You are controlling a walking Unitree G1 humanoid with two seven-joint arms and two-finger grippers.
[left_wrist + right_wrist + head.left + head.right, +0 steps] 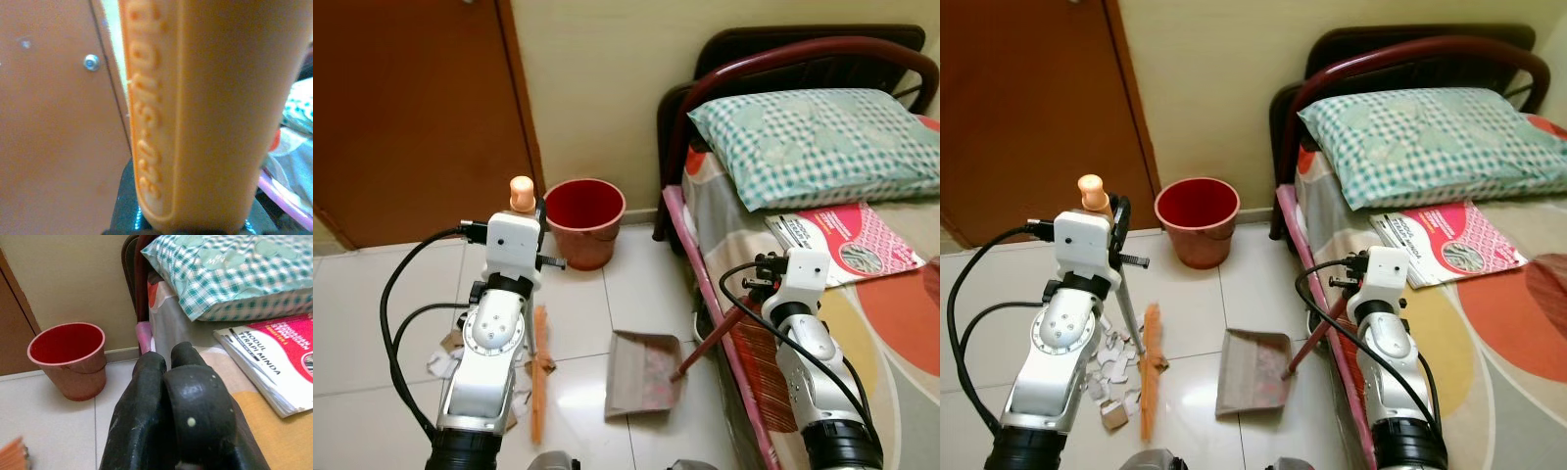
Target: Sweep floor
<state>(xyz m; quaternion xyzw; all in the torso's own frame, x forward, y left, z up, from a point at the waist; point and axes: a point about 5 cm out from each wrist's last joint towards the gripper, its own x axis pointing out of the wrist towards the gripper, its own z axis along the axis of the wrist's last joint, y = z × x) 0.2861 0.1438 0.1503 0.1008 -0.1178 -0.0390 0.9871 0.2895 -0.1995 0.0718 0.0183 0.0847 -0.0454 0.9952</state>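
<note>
My left gripper (537, 217) is shut on the broom handle (195, 112), whose pale orange tip (521, 190) sticks up above the wrist. The broom's orange bristles (538, 377) rest on the white tiles beside scraps of paper (1114, 364). A brown dustpan (644, 374) lies flat on the floor right of the bristles, holding pinkish dust. Its dark red handle (705, 345) slants up to my right gripper (756, 282), which is shut on it beside the bed edge. In the right wrist view the black fingers (195, 411) are pressed together.
A red bucket (584, 219) stands against the wall by the brown door (411, 108). The bed (901, 323) with its dark metal headboard fills the right side, carrying a checked pillow (813, 142) and a pink book (847, 240). Open tiles lie between broom and bucket.
</note>
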